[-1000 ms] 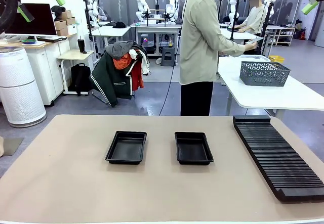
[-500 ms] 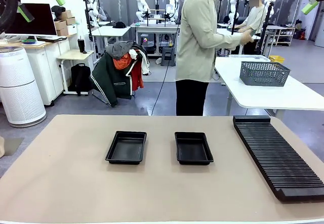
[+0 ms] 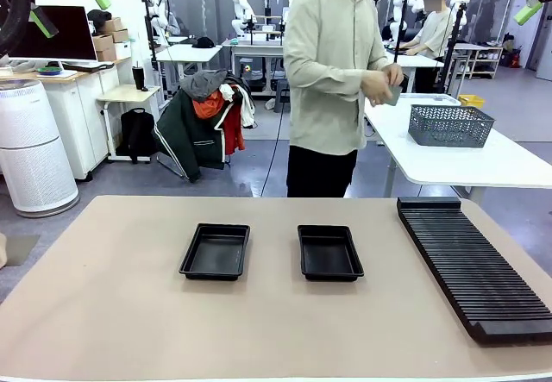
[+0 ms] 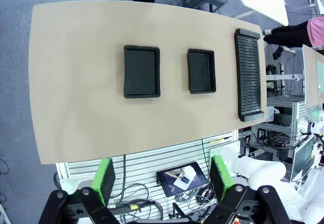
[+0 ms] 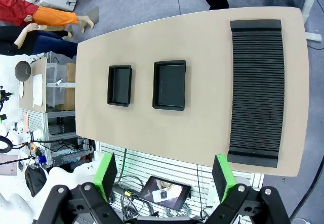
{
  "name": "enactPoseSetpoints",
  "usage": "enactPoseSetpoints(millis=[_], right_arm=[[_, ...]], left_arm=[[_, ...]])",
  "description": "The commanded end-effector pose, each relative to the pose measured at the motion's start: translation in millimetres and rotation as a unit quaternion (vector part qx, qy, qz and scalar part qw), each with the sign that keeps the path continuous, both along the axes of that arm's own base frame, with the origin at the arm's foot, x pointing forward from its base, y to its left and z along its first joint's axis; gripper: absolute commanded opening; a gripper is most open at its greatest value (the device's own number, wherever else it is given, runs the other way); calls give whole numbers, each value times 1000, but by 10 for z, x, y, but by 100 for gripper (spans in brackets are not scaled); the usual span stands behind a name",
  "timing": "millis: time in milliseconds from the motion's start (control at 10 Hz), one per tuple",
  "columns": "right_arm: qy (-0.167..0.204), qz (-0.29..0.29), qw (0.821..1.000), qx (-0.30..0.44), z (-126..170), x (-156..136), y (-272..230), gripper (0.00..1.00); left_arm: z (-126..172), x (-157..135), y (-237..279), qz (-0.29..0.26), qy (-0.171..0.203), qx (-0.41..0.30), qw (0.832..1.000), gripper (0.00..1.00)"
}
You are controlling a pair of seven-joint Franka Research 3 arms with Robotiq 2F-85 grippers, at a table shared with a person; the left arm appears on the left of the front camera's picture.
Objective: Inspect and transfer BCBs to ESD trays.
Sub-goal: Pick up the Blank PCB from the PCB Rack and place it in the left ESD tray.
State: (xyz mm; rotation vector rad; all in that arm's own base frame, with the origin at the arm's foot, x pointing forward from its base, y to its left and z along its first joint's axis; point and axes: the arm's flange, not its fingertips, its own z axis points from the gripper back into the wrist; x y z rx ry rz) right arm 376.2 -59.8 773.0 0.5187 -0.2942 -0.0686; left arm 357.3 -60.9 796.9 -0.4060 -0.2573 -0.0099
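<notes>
Black plastic: left tray [image 3: 215,251] and right tray [image 3: 329,252] lie side by side mid table [image 3: 103,313], both empty, rack [image 3: 473,266] well to the right. Left gripper [image 4: 162,179] and right gripper [image 5: 164,176] hang high, jaws wide, nothing held. Person's hands [image 3: 384,84] hold a pale piece [image 3: 393,95] (prob. a board, too small to tell) beyond the far edge. Step looks pre-inspection; next move needs a board w/in reach.

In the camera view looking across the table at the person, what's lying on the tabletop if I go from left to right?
first black tray → second black tray → long ribbed black rack
</notes>
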Motion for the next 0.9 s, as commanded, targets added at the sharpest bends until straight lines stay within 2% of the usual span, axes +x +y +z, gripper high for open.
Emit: enactPoseSetpoints(millis=[0, 800], right_arm=[[-1, 1, 1000, 2, 8, -7, 3, 100], [-1, 1, 1000, 2, 8, -7, 3, 100]], left_arm=[[0, -14, -1, 0, -1, -7, 1000, 100], [0, -14, -1, 0, -1, -7, 1000, 100]])
